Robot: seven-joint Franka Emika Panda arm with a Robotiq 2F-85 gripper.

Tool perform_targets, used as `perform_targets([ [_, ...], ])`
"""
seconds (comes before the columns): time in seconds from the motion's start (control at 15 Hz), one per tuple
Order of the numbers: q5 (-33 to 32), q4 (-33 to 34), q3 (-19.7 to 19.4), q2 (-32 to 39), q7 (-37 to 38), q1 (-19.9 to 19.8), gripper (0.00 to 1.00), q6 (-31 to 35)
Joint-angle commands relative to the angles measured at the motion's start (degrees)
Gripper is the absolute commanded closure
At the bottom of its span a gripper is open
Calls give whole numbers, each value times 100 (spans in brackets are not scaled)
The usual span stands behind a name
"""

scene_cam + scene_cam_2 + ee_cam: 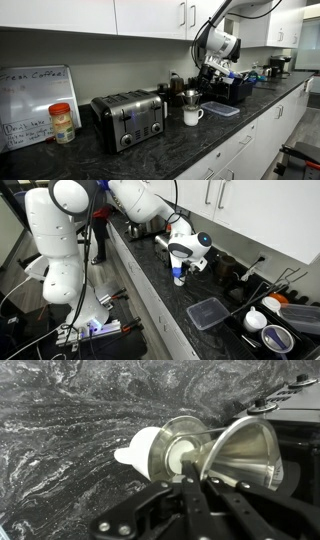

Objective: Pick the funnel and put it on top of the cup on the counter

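The claw (192,478) is clamping shut on the funnel (245,448), holding it over the surface (70,420), with the cup (148,452) sitting just beside it at nine o'clock in the wrist view. The thin metal is looking light, stiff and slick, so gripping across the rim wall is seeming safest; a loose pinch is risking a swivel

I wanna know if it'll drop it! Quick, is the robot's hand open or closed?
Gripper: closed, holding the metal funnel just above the white mug.
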Motion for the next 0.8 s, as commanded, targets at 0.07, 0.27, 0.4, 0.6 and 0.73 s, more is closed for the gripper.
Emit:
perform_targets([
  [0.07,171,-243,27,-137,-330,-103,69,171],
  [0.27,176,-286,25,-135,-386,-120,49,187],
  [0.4,171,-306,26,-135,-400,-123,35,193],
  [0.6,219,-335,36,-177,-437,-136,13,168],
  [0.73,210,-373,28,-254,-429,-120,0,168],
])
